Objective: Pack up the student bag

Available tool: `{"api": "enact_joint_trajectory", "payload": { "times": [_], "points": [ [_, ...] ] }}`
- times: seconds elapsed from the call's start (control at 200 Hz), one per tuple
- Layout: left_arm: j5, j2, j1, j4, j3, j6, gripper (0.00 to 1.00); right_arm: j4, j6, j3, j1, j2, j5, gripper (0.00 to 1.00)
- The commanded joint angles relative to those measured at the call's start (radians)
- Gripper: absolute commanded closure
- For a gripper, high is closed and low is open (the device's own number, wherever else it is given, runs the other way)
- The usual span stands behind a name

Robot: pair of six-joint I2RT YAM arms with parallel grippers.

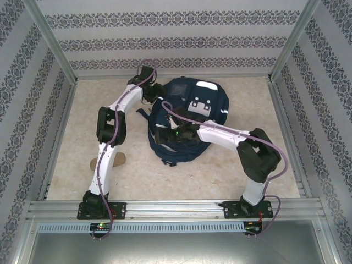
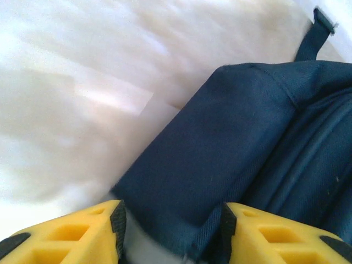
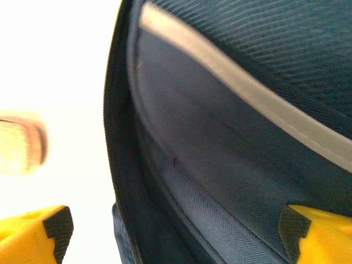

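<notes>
The student bag (image 1: 181,91), a navy backpack with pale patches near its top, lies in the middle of the table. My left gripper (image 1: 147,94) is at the bag's upper left edge. In the left wrist view a thick fold of the navy fabric (image 2: 231,137) sits between its yellow fingers, and the left gripper (image 2: 172,225) is opening, now about half wide. My right gripper (image 1: 171,135) hangs over the bag's lower left part. In the right wrist view it stands wide open (image 3: 175,231) above a zipper seam of the bag (image 3: 220,165), below a pale reflective stripe (image 3: 247,93).
A tan flat object (image 1: 116,159) lies on the table left of the bag, partly behind my left arm; it shows blurred as a tan shape (image 3: 22,146). A dark strap (image 2: 311,38) trails from the bag. Patterned walls and metal rails enclose the table.
</notes>
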Motion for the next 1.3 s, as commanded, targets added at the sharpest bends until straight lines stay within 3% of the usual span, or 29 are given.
{"api": "enact_joint_trajectory", "payload": {
  "times": [0.0,0.13,0.325,0.709,0.784,0.929,1.154,1.294],
  "points": [
    [0.102,-0.012,-0.040,-0.154,0.061,0.065,0.45,0.007,0.053,0.054,-0.001,0.102,-0.080,0.02],
    [0.075,-0.131,0.000,-0.177,-0.019,0.097,0.38,0.034,0.055,0.151,-0.022,0.175,-0.128,0.02],
    [0.009,-0.425,0.070,-0.143,-0.309,0.129,0.31,-0.025,0.007,0.303,-0.053,0.217,-0.145,0.02],
    [-0.189,-1.058,0.178,-0.034,-1.102,-0.065,0.23,-0.200,-0.268,0.293,-0.037,0.076,0.080,0.02],
    [-0.219,-1.145,0.184,-0.046,-1.204,-0.087,0.22,-0.237,-0.343,0.306,-0.016,0.084,0.133,0.13],
    [-0.237,-1.255,0.190,-0.040,-1.362,-0.131,0.21,-0.315,-0.440,0.355,0.023,0.147,0.251,0.32],
    [-0.222,-1.291,0.195,-0.052,-1.456,-0.168,0.19,-0.340,-0.514,0.386,0.081,0.234,0.393,0.32],
    [-0.210,-1.289,0.195,-0.068,-1.496,-0.229,0.19,-0.369,-0.530,0.405,0.096,0.289,0.497,0.40]
  ]
}}
